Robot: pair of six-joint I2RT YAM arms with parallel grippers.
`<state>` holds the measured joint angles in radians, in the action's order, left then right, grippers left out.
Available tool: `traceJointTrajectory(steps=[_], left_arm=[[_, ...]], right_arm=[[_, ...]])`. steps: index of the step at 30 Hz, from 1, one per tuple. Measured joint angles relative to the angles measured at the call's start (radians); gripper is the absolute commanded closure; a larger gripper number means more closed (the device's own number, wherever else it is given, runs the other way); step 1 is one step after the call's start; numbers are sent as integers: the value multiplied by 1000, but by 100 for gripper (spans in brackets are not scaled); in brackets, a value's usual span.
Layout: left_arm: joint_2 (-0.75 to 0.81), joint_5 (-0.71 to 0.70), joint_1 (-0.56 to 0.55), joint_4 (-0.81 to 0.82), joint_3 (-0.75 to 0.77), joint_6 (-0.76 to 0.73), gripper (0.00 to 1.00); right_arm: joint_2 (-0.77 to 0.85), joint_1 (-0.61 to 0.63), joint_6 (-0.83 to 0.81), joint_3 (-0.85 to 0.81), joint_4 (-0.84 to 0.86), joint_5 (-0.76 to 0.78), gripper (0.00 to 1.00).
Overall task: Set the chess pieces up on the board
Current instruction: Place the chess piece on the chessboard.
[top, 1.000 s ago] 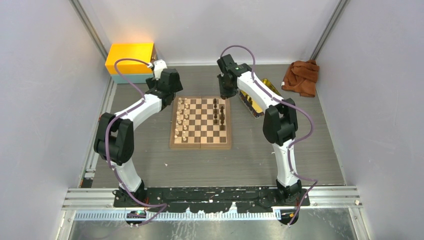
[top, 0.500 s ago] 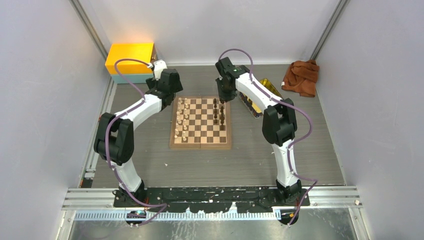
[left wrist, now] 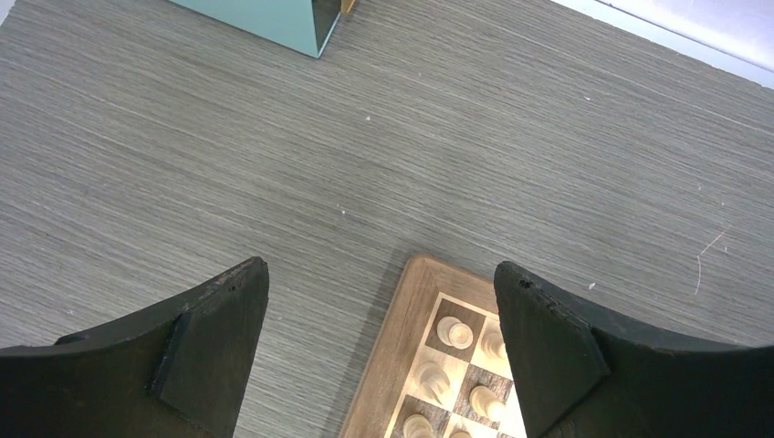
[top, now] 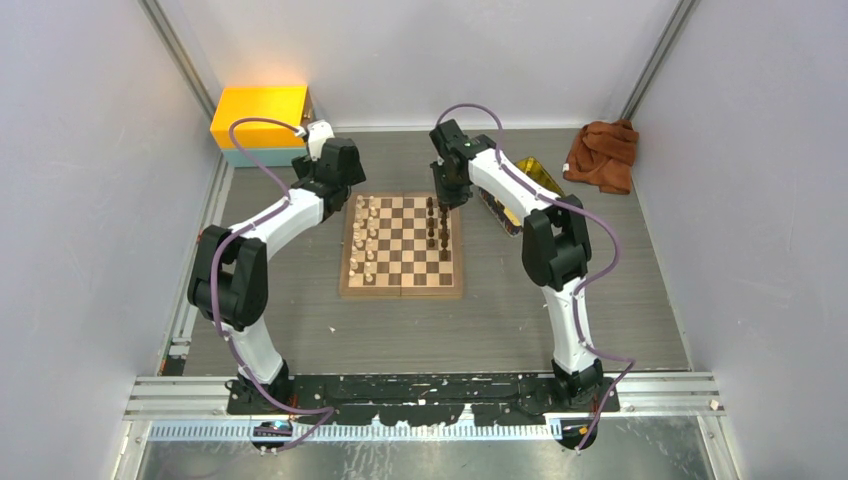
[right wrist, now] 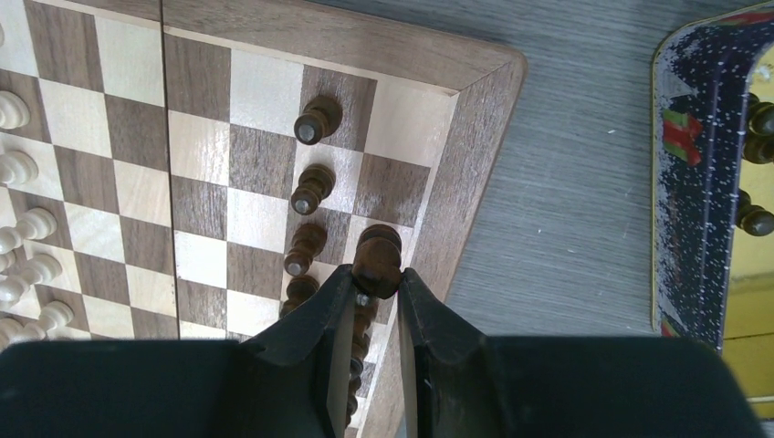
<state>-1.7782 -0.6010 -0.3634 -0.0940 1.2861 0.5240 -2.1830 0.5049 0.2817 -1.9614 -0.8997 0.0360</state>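
Note:
The board [top: 403,245] lies mid-table, with pale pieces [top: 369,238] in rows along its left side and dark pieces [top: 436,228] along its right. My right gripper [top: 443,196] hangs over the board's far right corner, shut on a dark chess piece [right wrist: 376,260] above the right-hand column of the board [right wrist: 274,36]. Other dark pieces [right wrist: 315,187] stand in the neighbouring column. My left gripper [top: 335,190] is open and empty beside the board's far left corner [left wrist: 415,319], where pale pieces [left wrist: 454,332] show between its fingers.
A patterned tin tray [top: 515,195] with more dark pieces [right wrist: 754,219] lies right of the board. A yellow and teal box [top: 260,122] stands at the far left, also showing in the left wrist view [left wrist: 274,18]. A brown cloth [top: 602,153] lies at the far right.
My right gripper has moved down a little over the board's far right corner. The left arm has not moved.

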Motion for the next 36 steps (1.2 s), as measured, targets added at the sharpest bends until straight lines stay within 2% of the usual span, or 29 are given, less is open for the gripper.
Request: traceJointTrajectory(steps=[10, 36], left_arm=[[0, 0, 0, 0, 0, 0, 6], [0, 0, 0, 1, 0, 0, 6]], right_arm=[[-62, 0, 0, 2, 24, -5, 96], [-80, -2, -14, -26, 32, -4, 96]])
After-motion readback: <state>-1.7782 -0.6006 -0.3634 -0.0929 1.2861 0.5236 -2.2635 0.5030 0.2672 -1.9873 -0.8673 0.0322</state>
